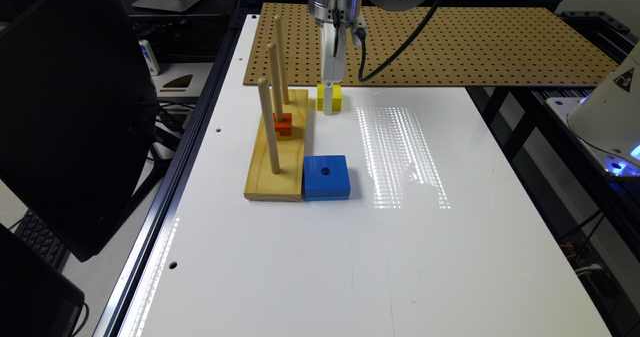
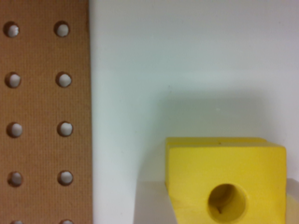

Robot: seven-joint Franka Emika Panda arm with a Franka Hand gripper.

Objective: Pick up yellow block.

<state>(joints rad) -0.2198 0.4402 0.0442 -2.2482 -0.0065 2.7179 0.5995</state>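
my gripper [image 1: 328, 108] is down at the table [image 1: 320, 257], straddling the yellow block [image 1: 336, 97] near the pegboard [image 1: 475, 42] edge, a finger [image 2: 154, 205] beside its flank, though i cannot tell whether i am clamped on it yet.

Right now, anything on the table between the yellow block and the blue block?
Nothing. In the exterior view, the stretch from the yellow block to the blue block is bare white table.

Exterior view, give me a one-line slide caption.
Panda gripper lowered over the yellow block on the white table, beside a wooden peg board and blue block.
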